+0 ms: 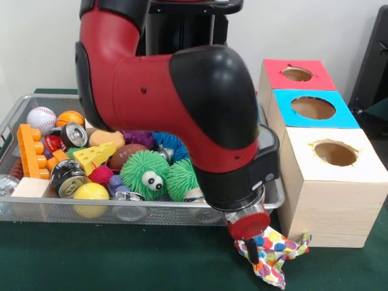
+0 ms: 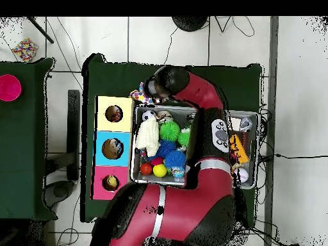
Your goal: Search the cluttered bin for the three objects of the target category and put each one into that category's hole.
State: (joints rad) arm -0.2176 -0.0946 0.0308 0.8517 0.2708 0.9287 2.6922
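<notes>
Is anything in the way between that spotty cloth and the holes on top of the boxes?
Only the box's side. The spotty cloth lies on the table at the foot of the pale box, the gripper down at it; the holes face up, so it must rise past that wall. Nothing covers them.

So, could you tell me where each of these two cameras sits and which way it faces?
Front view: low, across the table, facing the wire bin of toys and three boxes with holes; the red arm fills the middle, its gripper down at a polka-dot cloth on the green table.
Overhead view: above, looking straight down on the bin and boxes; the arm reaches up from the bottom.
Both share the bin, the boxes, the cloth and the arm, turned half round.
</notes>
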